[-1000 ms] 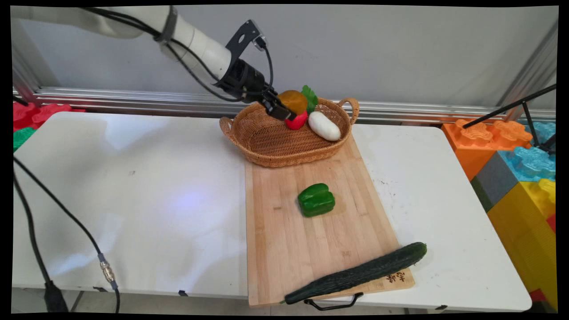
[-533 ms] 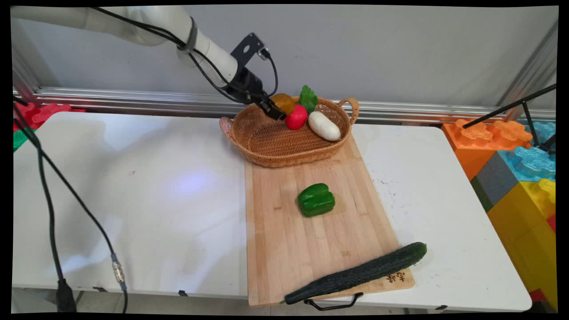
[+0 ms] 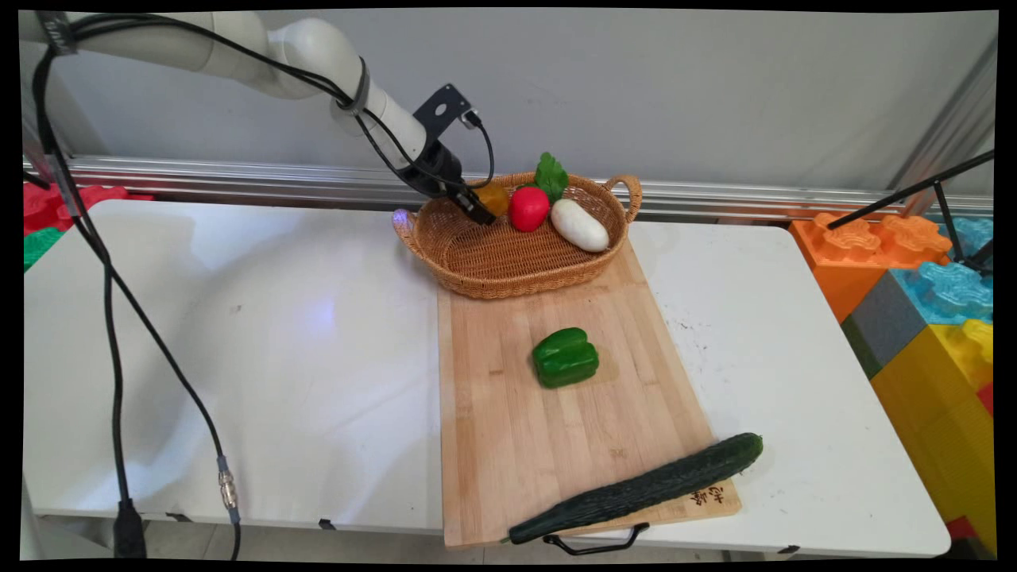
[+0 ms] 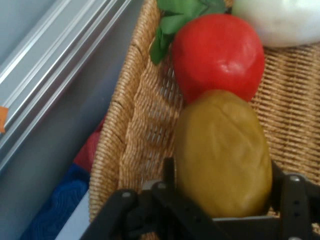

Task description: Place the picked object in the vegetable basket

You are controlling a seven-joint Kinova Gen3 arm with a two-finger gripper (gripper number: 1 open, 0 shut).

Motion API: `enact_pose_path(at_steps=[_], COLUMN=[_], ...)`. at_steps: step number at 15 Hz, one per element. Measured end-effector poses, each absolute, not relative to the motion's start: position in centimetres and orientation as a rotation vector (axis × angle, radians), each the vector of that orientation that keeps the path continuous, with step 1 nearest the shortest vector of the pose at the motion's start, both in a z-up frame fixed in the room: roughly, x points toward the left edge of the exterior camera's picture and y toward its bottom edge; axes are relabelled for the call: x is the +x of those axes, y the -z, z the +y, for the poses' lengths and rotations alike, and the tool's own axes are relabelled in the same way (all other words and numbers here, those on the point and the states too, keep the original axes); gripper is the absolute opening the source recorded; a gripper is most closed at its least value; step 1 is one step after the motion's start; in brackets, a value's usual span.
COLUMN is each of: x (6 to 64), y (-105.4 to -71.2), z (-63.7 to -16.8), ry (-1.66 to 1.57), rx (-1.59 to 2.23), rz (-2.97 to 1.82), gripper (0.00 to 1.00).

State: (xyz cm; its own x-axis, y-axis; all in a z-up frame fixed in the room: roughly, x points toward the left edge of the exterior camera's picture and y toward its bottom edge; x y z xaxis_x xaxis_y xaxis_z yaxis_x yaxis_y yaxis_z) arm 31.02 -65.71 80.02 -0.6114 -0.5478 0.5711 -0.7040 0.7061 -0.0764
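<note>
White table (image 3: 238, 334), board (image 3: 556, 429) toward right edge, basket (image 3: 508, 262) at board's far end. Gripper (image 3: 482, 214) inside basket's far rim, closed on potato (image 4: 222, 155) touching tomato (image 4: 217, 55), beside radish (image 3: 580, 225).

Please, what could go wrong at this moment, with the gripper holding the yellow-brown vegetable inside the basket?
1. The potato sits between the gripper fingers right against the tomato; releasing or shifting it could nudge the tomato into the white radish.
2. The gripper is low by the basket wall, so a sideways move might catch the wicker and drag the basket along the cutting board.
</note>
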Motion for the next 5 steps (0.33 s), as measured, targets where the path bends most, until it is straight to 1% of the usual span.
enact_pose_path(at_steps=[1,2,5], x=[31.04,30.97,30.23], y=[-79.81,-79.64,-79.95], z=[-65.84,-65.96,-66.01], ry=[-0.400,-0.399,-0.410], rx=[0.955,0.949,0.914], rz=[-2.397,-2.399,-2.395], gripper=[0.00,1.00,1.00])
